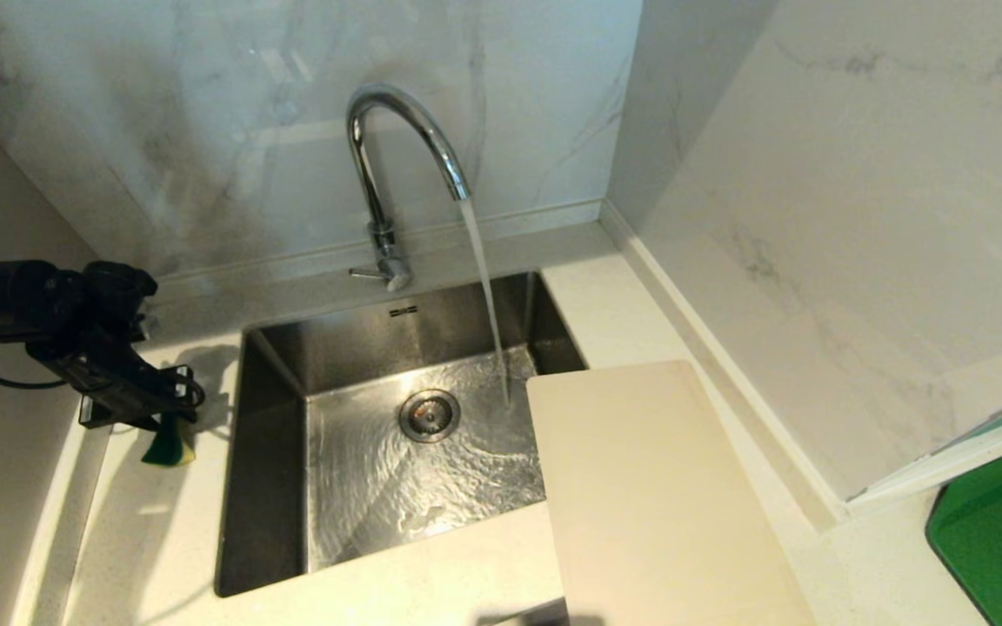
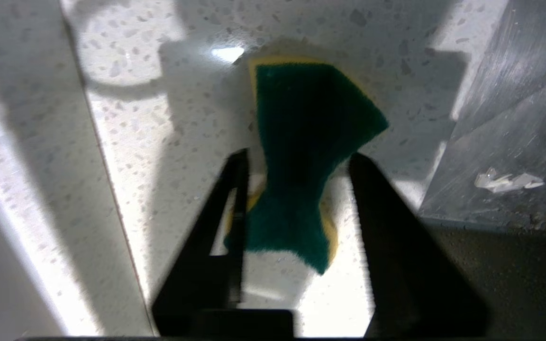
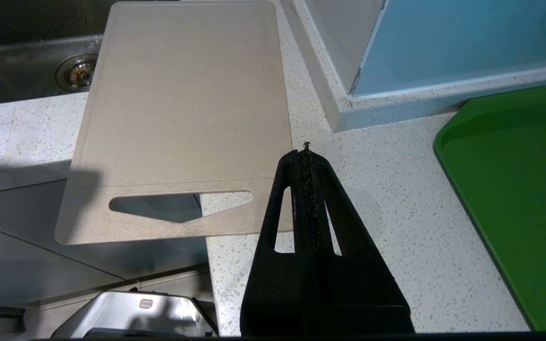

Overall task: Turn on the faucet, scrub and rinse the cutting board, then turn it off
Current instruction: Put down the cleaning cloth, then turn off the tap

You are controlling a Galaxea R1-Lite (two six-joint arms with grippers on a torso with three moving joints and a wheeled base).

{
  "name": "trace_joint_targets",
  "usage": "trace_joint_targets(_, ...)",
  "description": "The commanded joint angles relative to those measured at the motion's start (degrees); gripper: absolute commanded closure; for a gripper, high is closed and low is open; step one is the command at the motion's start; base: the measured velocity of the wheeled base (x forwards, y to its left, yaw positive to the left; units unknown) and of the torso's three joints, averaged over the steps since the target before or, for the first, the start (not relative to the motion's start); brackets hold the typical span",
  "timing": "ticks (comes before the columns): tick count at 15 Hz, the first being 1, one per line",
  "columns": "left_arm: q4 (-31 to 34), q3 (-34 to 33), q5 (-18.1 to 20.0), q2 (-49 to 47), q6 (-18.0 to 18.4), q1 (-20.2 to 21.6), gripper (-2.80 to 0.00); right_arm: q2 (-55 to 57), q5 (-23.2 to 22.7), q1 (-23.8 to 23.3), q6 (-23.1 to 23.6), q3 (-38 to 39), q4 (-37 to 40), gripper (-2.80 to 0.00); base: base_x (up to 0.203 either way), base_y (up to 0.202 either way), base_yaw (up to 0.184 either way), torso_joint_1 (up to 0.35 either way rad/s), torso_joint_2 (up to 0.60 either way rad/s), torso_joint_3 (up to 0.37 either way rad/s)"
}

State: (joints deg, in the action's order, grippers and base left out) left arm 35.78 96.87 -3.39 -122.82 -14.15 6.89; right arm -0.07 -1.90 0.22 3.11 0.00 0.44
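One faucet (image 1: pixel 397 156) runs at upper centre; one cutting board (image 1: pixel 657 496) lies lower right. Left gripper (image 2: pixel 296 189), fingers spread, straddles one sponge (image 2: pixel 306 156); right gripper (image 3: pixel 307 156) pressed together.

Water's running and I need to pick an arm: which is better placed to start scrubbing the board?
Left. The left tool straddles the sponge on the counter beside the sink. The right tool is shut and empty, near the cutting board handle end.
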Motion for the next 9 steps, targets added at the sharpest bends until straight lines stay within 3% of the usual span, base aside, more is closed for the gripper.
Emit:
trace_joint_targets(1,0.2,-0.8,0.0,1.7,0.8,0.2,-2.80,0.1,0.0,0.0,0.1,0.0,0.0,0.00,0.000,0.000,0.000,0.000,0.00,0.000)
trace_joint_targets(4,0.2,-1.3,0.4,4.8,1.0,0.5,-2.80,0.1,0.0,0.0,0.1,0.0,0.0,0.00,0.000,0.000,0.000,0.000,0.00,0.000)
trace_joint_targets(7,0.1,-0.7,3.8,9.5,0.7,0.7,-2.80,0.1,0.0,0.0,0.1,0.0,0.0,0.00,0.000,0.000,0.000,0.000,0.00,0.000)
trace_joint_targets(9,-0.1,0.3,5.8,11.5,-2.0,-0.5,-2.80,0.1,0.0,0.0,0.1,0.0,0.0,0.00,0.000,0.000,0.000,0.000,0.00,0.000)
